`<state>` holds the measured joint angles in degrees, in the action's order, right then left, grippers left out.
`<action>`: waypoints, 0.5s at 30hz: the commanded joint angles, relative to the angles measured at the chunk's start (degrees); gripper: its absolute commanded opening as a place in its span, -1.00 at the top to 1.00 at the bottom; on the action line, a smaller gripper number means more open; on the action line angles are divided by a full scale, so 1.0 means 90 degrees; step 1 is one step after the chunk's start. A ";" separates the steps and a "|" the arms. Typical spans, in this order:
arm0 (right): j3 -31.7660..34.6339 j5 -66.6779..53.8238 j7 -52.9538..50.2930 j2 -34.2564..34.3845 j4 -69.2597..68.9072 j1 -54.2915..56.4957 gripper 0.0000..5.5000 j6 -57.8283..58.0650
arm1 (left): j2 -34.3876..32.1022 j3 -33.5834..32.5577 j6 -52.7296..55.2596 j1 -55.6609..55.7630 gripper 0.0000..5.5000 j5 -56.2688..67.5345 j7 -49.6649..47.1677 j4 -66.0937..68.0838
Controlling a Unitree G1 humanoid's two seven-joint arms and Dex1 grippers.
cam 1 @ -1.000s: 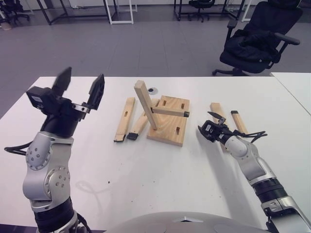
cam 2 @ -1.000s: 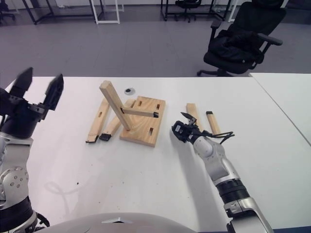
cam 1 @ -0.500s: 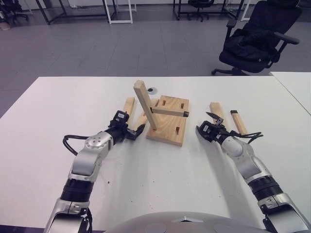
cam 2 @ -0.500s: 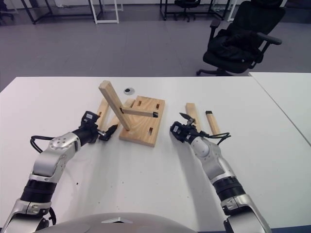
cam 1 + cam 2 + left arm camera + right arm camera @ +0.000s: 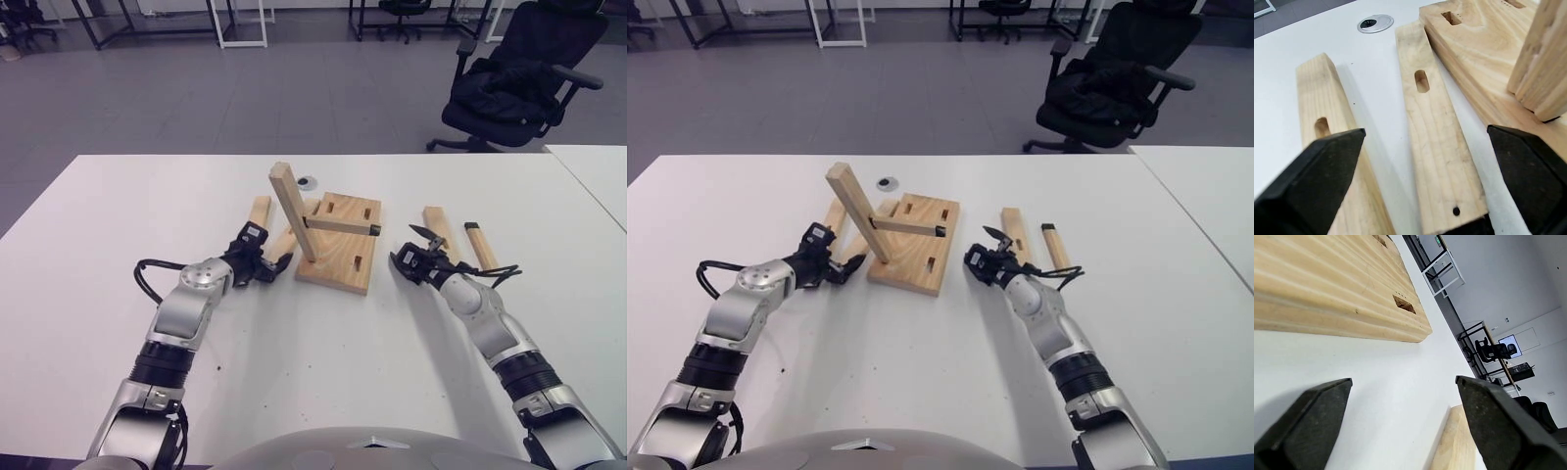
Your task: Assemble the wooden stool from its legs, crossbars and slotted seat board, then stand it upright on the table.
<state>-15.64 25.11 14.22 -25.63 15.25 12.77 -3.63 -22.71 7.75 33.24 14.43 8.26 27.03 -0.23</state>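
- While leg-fitting is underway, a loose leg just left of the seat board is straddled by the open left gripper.
- Closure's probably needed next; right gripper is spread open too.

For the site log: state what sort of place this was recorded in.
Probably an office or lab workroom: a white table with a cable grommet, a black swivel chair, and metal-framed desks behind.

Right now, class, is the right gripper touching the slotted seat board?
Apart. In the right wrist view, bare table lies between the open right gripper and the edge of the seat board; the left eye view shows that gap too.
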 commanded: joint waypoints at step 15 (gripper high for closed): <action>-0.0233 0.0110 -0.0158 0.0184 0.0174 -0.0137 -0.44 0.0134 | -0.0049 0.0511 0.0344 0.0692 -0.25 -0.0484 0.0380 0.1085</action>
<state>-16.70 25.21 11.95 -24.30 15.82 13.01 -3.52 -22.61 11.58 36.08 20.50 5.91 30.52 8.82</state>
